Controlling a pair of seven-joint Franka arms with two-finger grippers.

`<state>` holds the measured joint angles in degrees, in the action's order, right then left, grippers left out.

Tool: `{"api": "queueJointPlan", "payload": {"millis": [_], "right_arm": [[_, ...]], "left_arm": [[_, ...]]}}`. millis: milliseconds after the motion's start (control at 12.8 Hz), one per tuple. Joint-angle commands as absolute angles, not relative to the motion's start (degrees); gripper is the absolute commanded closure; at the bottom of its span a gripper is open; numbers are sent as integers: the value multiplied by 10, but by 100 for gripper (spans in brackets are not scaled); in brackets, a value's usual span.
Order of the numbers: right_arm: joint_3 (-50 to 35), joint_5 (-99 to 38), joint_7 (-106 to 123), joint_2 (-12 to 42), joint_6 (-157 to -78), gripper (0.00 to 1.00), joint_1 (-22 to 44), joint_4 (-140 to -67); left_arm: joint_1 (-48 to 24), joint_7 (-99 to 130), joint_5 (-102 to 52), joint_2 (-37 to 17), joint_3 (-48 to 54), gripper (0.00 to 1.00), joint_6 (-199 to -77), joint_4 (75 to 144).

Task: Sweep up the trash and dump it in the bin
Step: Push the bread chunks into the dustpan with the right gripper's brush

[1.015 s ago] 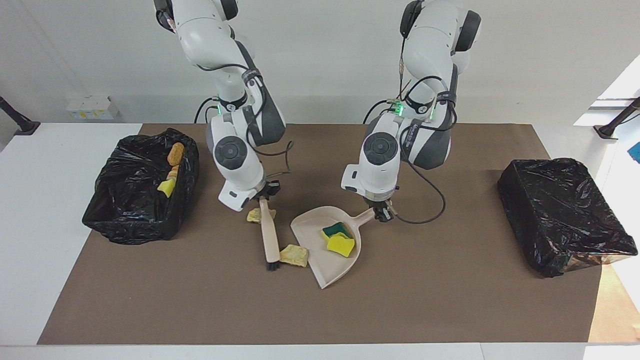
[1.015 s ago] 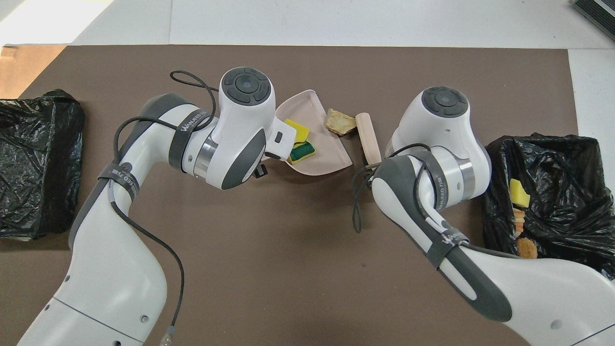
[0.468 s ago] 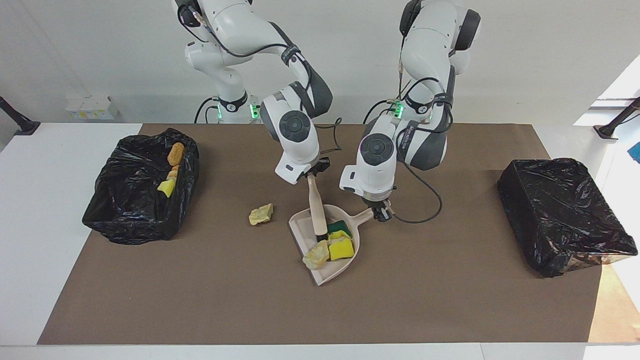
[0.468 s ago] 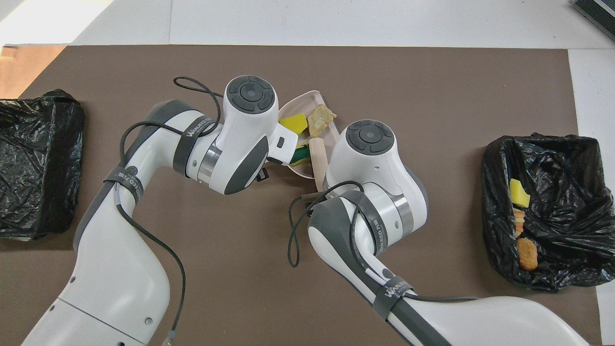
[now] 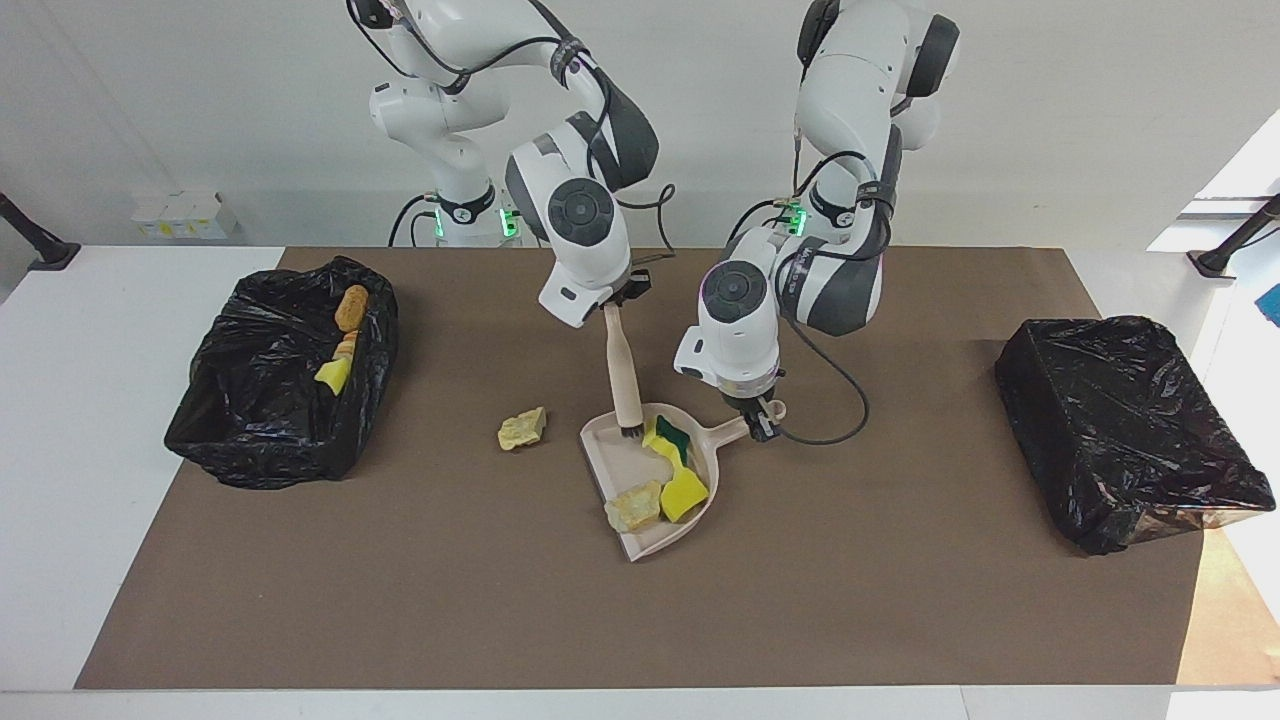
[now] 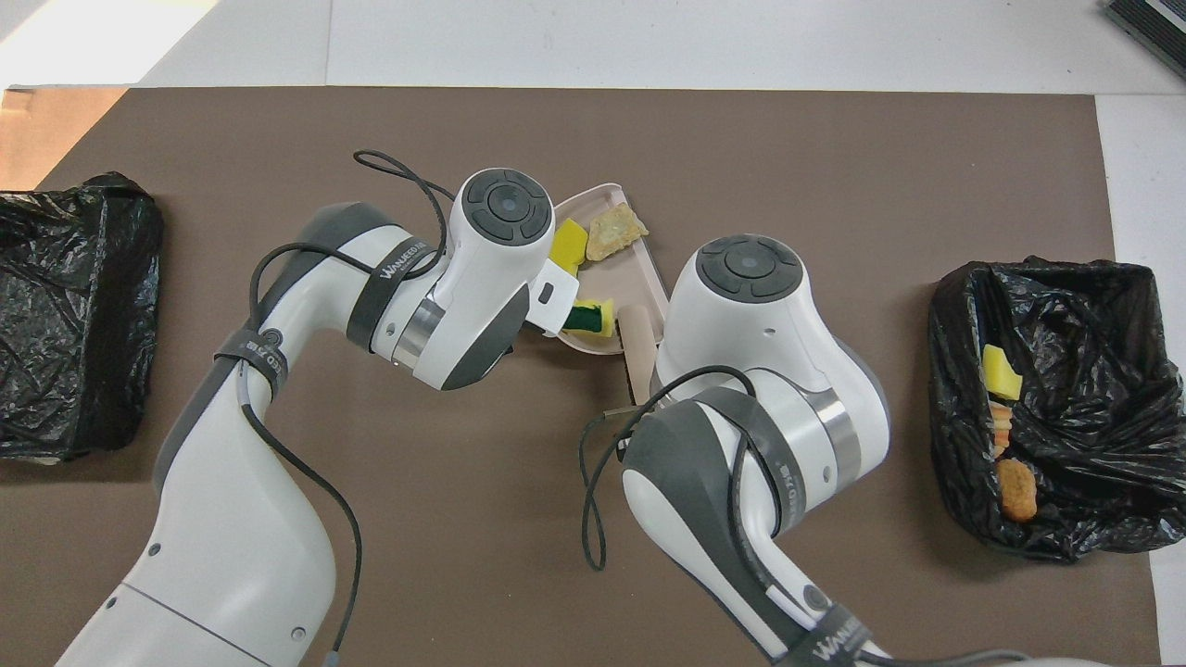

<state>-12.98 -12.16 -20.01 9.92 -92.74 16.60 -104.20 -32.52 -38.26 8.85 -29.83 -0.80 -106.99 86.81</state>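
Facing view: trash in dustpan below right pincer.

Beige dustpan, yellow-green sponges, black bin

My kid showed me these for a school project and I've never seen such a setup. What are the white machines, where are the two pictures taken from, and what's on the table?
They are two robot arms at a table, tidying scraps. One picture faces them from across the table; the other looks down from above their own end, so the sides are swapped.

The right gripper holds a brush upright, its bristles down in a beige dustpan. The left gripper holds the dustpan's handle.

In the dustpan lie yellow-and-green sponge pieces and a pale foam chunk. Another foam chunk lies on the brown mat, between the dustpan and a black-lined bin that already has scraps in it. A second bin sits at the left arm's end; no scraps show in it.
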Motion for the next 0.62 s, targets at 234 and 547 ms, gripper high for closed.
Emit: {"api": "queueJointPlan", "payload": {"millis": [234, 547], "right_arm": [[-131, -118, -118, 23, -1015, 100, 47, -1191], [-133, -30, -47, 52, -1017, 100, -25, -1146]], "left_arm": [[-342, -387, 100, -271, -11, 100, -1047, 896], [-365, -388, 99, -263, -11, 100, -1032, 899]]}}
